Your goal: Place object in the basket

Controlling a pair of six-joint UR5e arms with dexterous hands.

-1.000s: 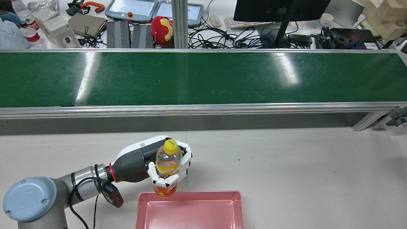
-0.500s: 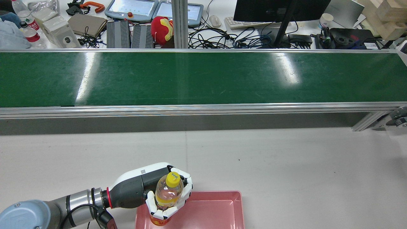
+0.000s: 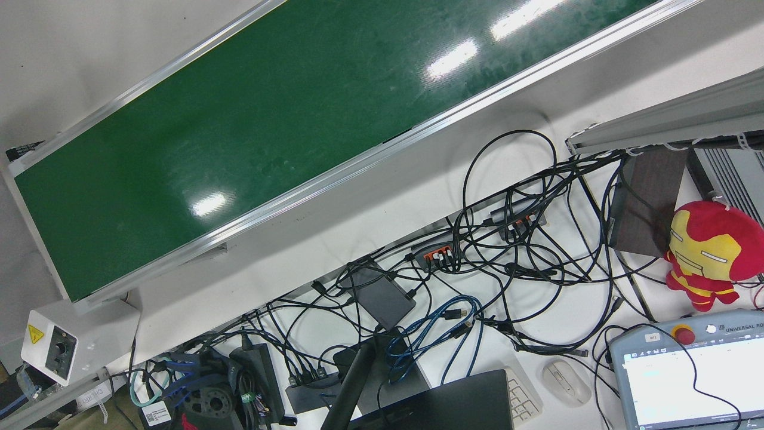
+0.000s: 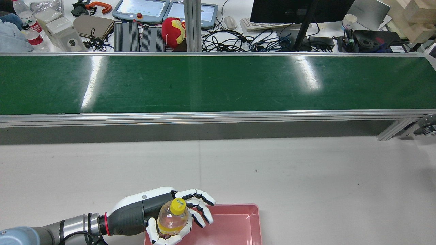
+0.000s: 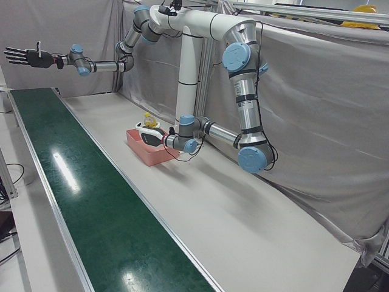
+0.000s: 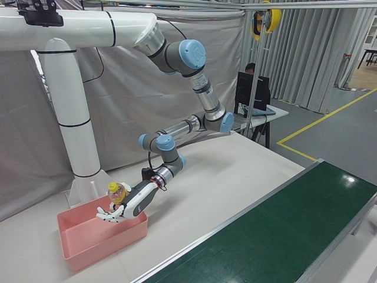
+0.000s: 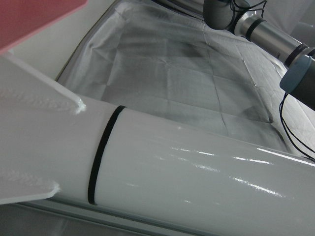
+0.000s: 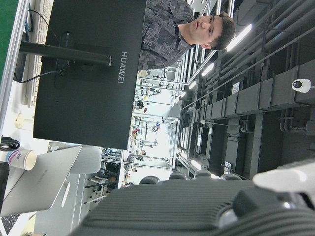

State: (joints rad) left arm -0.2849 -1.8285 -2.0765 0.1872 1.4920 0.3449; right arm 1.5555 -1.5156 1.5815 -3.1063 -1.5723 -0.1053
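A clear bottle [image 4: 171, 220] with a yellow cap and orange drink stands tilted over the left end of the pink basket [image 4: 252, 208]. My left hand [image 4: 150, 204] is around it from the left. Its upper fingers [image 4: 204, 199] are spread away from the bottle, and the lower ones still curl under it. The right-front view shows the bottle [image 6: 118, 191] above the hand [image 6: 126, 206] at the basket's [image 6: 88, 247] far rim. My right hand [image 5: 24, 56] is raised high beyond the conveyor's end, fingers spread and empty.
A long green conveyor belt [image 4: 218, 83] with aluminium rails runs across the table beyond the basket. A desk with cables, a monitor and teach pendants lies behind it. The grey tabletop [image 4: 306, 177] stretches to the right of the basket.
My left hand has drawn back and down with the bottle, from beyond the basket's far rim to over its left end. Its fingers have opened away from the bottle.
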